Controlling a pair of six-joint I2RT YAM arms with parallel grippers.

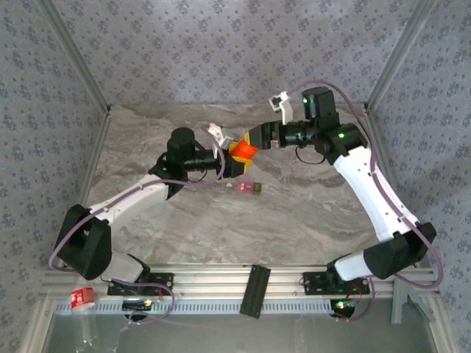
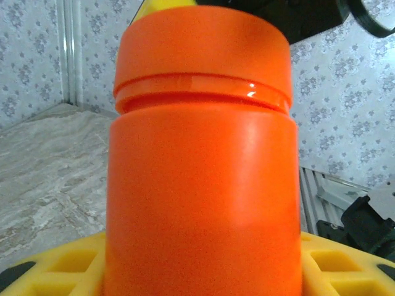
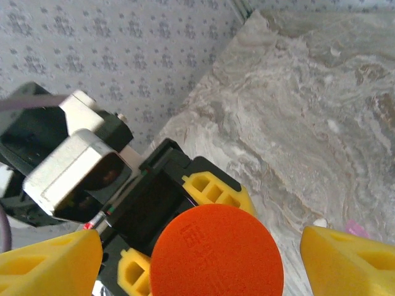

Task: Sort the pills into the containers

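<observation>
Left arm: reaches from its base at the near left edge forward and inward, with the forearm high over the grey marbled table (image 1: 309, 220) and the wrist turned toward the centre.
Left pincer (image 1: 234, 160): pinching the orange cylindrical plastic bottle (image 2: 203, 185) low on its body, with a yellow ribbed finger (image 2: 55, 268) on either side. The bottle is held off the table, its cap end pointing toward the right pincer.
Right arm: rises from the near right edge, bends at a high elbow on the far right, then folds back inward so the wrist points left at the bottle.
Right pincer (image 1: 256, 137): spread. Its yellow fingers (image 3: 49, 262) stand one on each side of the round orange screw cap (image 3: 216, 250), with a gap on both sides and touching nothing.
Cap: on the bottle, directly between the right pincer's fingers and facing its wrist camera.
Writing: raised characters on the cap top, too faint to read.
Containers: the tiny pink and olive-green joined box containers (image 1: 250, 188) rest on the table just below both pincers, on the side nearer the arm bases, apart from each.
</observation>
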